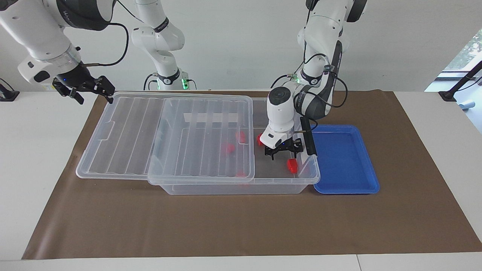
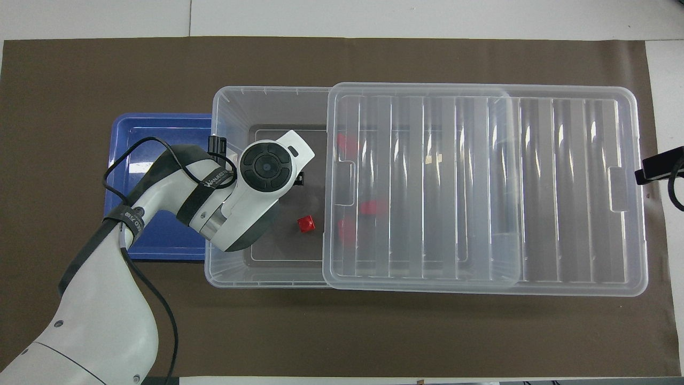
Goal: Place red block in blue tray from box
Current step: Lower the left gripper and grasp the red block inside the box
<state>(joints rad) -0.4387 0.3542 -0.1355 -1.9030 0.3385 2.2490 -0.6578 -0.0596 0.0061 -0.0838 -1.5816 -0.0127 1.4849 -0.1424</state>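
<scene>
While my left gripper [image 1: 283,153] hangs inside the uncovered end of the box [image 1: 233,186], its fingers stand apart with nothing between them, and the job in hand, as I judge it, is to settle them around one red block [image 1: 292,165] and close. To do that well I should come straight down, keep the fingers clear of the box wall beside them, and set one finger on each flat side of the block, not on its stud, before I squeeze. I should also square my wrist to the block so it does not skate away across the smooth floor of the box.

That block lies on the box floor just below and a little ahead of my fingertips, toward the blue tray [image 1: 367,187], close to the box's end wall. It is near but not yet between my fingers. A second red block [image 1: 259,139] sits just beside my wrist, nearer my own base than my fingers. The others lie under the clear lid [image 1: 128,131], which is slid toward my right arm's end and covers most of the box, so my fingers cannot reach them.

The blue tray is empty and touches the box's end wall just past my fingers.

My right gripper [image 1: 90,89] waits over the table by the lid's corner, fingers spread, holding nothing.
</scene>
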